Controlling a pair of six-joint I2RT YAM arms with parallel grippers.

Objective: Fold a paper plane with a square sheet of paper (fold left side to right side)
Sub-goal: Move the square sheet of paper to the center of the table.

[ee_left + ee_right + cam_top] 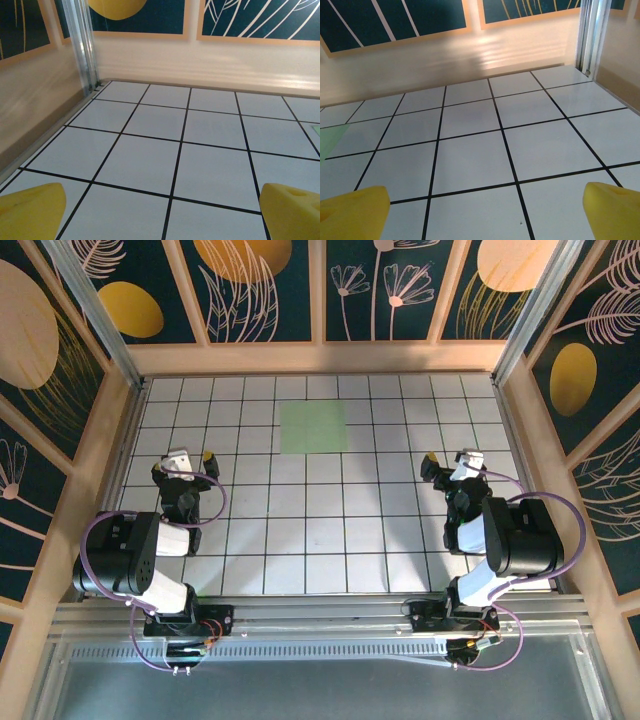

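1. Pale green square sheet of paper (313, 427) lies flat at the far middle of the white grid-tiled table (300, 550).
2. Left gripper (162, 212): jaws spread wide, empty.
3. Right gripper (485, 212): jaws likewise wide, empty.

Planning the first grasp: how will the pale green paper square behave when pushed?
The pale green paper square lies flat, so probably thin, light and floppy. On the glossy white tiles it may slide rather than lift.
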